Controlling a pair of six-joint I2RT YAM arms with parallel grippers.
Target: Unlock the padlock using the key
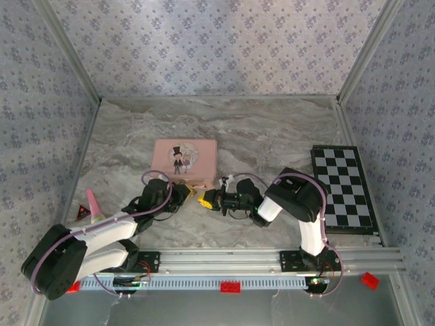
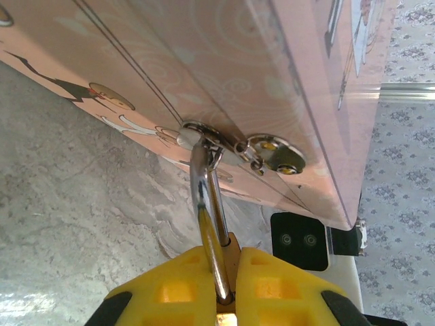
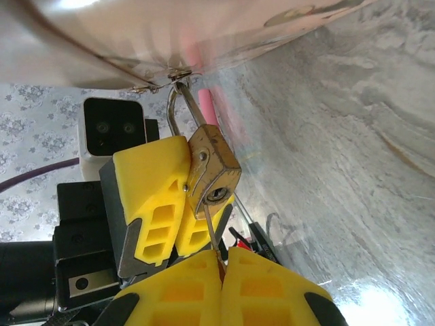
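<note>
Key (image 3: 211, 234) pinched tight in right gripper (image 3: 221, 261), tip just ahead at padlock (image 3: 216, 170) keyhole (image 3: 217, 195), left gripper (image 2: 230, 265) clamped on padlock; best pushed straight, then twisted gently.

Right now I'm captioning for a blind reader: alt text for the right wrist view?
A brass padlock hangs by its shackle from the clasp of the pink box, held by the left hand. From below, the right hand pinches a thin key whose tip meets the keyhole.
</note>
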